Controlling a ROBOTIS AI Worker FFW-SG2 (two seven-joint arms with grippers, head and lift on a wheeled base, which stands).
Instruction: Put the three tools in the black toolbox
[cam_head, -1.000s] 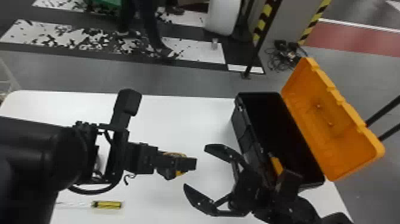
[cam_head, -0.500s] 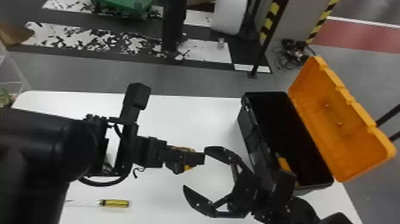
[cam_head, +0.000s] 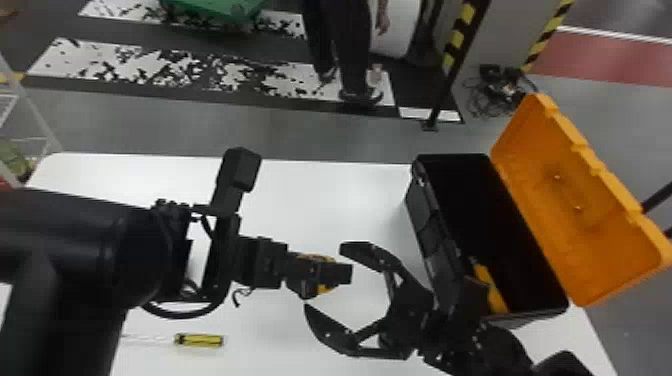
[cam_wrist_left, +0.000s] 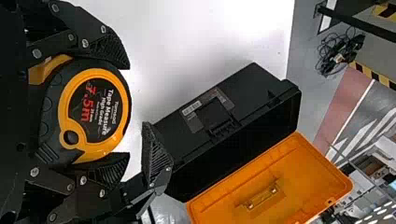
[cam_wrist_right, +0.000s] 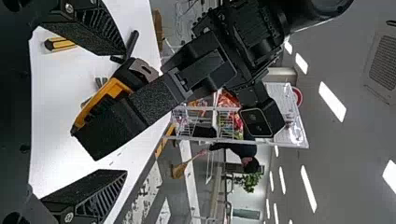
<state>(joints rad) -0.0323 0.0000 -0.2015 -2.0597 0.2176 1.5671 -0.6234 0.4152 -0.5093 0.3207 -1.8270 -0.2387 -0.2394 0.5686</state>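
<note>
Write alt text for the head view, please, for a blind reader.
The left end effector holds a tape measure over a white table, the open right end effector facing it. At right stands a black toolbox, its orange lid open; a yellow-handled screwdriver lies at near left.

Ceiling lights (cam_wrist_right: 332, 101) glow bright, shadows soft on the table (cam_head: 320, 200).

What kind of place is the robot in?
It looks like a big workshop or robot lab, though I can't be sure. There are striped yellow-and-black posts, a messy pile of cables on the grey floor, and long bright ceiling lights.
</note>
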